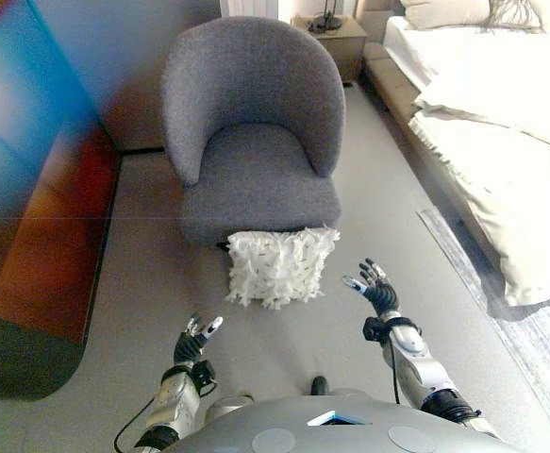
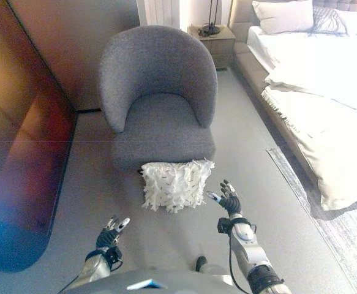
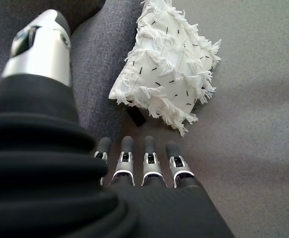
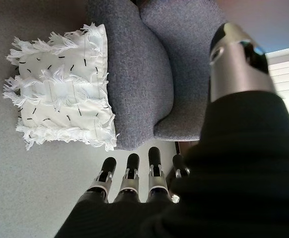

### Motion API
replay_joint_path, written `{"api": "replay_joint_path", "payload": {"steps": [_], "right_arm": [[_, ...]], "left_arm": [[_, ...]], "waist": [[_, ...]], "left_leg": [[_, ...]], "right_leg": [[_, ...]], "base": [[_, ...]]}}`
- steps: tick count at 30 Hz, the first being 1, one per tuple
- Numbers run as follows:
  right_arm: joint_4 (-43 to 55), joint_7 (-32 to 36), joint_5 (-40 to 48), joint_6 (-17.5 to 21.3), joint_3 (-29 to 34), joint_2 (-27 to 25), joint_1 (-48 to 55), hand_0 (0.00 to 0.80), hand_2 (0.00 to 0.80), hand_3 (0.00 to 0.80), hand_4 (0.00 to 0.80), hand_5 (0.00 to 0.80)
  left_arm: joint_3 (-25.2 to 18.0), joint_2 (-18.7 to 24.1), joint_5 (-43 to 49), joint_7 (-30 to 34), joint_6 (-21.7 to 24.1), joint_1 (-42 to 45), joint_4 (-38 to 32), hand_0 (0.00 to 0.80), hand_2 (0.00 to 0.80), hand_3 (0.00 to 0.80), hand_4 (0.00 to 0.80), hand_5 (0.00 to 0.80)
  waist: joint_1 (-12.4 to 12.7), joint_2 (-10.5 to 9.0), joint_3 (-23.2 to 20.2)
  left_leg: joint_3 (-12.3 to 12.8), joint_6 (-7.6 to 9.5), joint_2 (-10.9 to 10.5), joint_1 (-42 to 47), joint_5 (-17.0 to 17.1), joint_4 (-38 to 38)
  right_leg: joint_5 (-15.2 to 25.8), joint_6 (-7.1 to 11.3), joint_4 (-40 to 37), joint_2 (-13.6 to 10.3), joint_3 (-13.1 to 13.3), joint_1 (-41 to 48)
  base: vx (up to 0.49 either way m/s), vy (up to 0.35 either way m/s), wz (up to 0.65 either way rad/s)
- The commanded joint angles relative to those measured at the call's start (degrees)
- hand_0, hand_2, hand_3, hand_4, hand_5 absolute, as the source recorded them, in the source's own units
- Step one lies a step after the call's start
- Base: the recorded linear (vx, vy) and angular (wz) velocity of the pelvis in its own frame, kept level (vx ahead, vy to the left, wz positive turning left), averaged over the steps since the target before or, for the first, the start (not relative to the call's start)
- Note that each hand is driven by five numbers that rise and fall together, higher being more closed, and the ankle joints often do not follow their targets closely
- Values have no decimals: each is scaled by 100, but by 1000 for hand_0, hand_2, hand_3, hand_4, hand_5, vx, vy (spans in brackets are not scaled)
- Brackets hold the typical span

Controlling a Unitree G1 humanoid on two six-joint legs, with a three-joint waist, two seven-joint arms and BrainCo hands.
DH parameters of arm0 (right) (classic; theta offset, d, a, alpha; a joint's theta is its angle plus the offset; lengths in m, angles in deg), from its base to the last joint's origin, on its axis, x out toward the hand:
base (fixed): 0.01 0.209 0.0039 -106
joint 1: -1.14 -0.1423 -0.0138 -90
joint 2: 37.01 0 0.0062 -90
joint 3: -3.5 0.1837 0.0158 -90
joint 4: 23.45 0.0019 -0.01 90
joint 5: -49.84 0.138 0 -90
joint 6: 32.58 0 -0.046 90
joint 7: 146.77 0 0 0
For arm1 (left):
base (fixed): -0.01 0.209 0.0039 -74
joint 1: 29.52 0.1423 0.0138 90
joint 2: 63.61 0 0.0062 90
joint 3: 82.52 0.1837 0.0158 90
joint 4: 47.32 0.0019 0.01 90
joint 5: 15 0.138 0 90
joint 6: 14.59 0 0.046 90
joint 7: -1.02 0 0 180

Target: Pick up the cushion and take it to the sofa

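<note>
A white tufted cushion (image 1: 280, 265) with small black marks leans on the floor against the front of a grey armchair (image 1: 253, 132). It also shows in the left wrist view (image 3: 169, 74) and the right wrist view (image 4: 65, 106). My left hand (image 1: 195, 342) is open and empty, low and to the left of the cushion. My right hand (image 1: 375, 286) is open and empty, just right of the cushion and apart from it. Both hands have straight fingers (image 3: 146, 163) (image 4: 130, 174).
A bed (image 1: 501, 123) with white bedding stands at the right, with a rug (image 1: 529, 321) beside it. A wooden cabinet (image 1: 39, 198) runs along the left. A nightstand (image 1: 336, 38) stands behind the armchair. Grey floor (image 1: 142, 293) lies around the cushion.
</note>
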Motion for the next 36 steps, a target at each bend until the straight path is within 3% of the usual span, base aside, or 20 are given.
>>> {"api": "replay_joint_path", "payload": {"steps": [1,26,36], "right_arm": [[88,15,199,186,-186,100,-349,0,0,0,0,0],[30,30,151,194,-180,108,-316,0,0,0,0,0],[-13,-35,123,135,-129,147,-340,0,0,0,0,0]], "left_arm": [[75,114,-73,40,260,-315,-47,0,0,0,0,0],[84,105,-73,16,263,-276,-25,0,0,0,0,0],[17,43,-176,100,189,-237,74,0,0,0,0,0]], "waist": [[-20,-175,-24],[-33,-176,-42],[-72,-152,63]], "left_leg": [[29,336,-345,-572,388,-6],[37,337,-338,-566,390,-6],[97,513,-413,-478,362,-6]], "right_leg": [[268,274,9,-137,153,-70],[264,272,9,-142,147,-55],[112,360,593,-339,266,-189]], "base": [[0,0,0],[0,0,0],[28,100,-1]]}}
